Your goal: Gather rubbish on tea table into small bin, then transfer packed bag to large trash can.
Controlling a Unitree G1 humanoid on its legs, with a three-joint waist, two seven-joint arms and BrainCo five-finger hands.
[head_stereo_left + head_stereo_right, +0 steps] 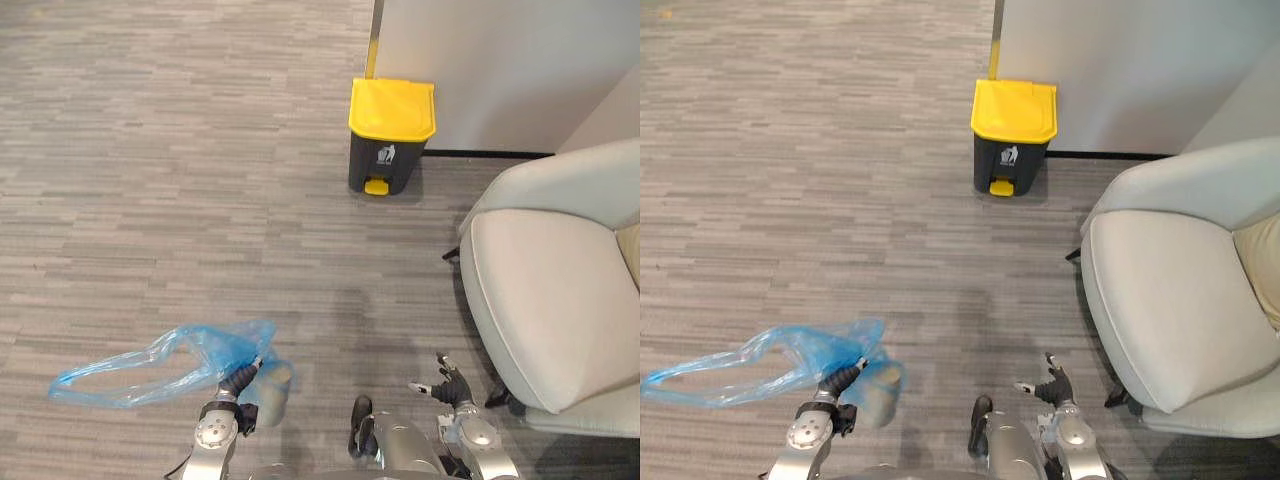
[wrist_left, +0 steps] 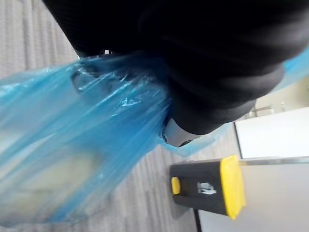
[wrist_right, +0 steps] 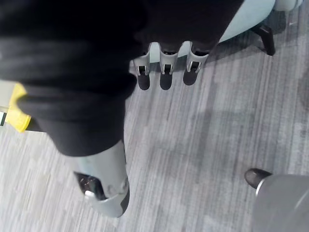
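Grey carpet (image 1: 150, 150) | yellow-lidded bin (image 1: 390, 135) by white wall (image 1: 500, 60) | left hand (image 1: 240, 379) clamps blue bag (image 1: 150, 365) | right hand (image 1: 447, 382) fingers apart

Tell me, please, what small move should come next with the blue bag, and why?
Probably a step forward toward the trash can. The left hand holds the blue bag, but the can stands well ahead by the wall, its yellow lid shut; the right hand is open and free.
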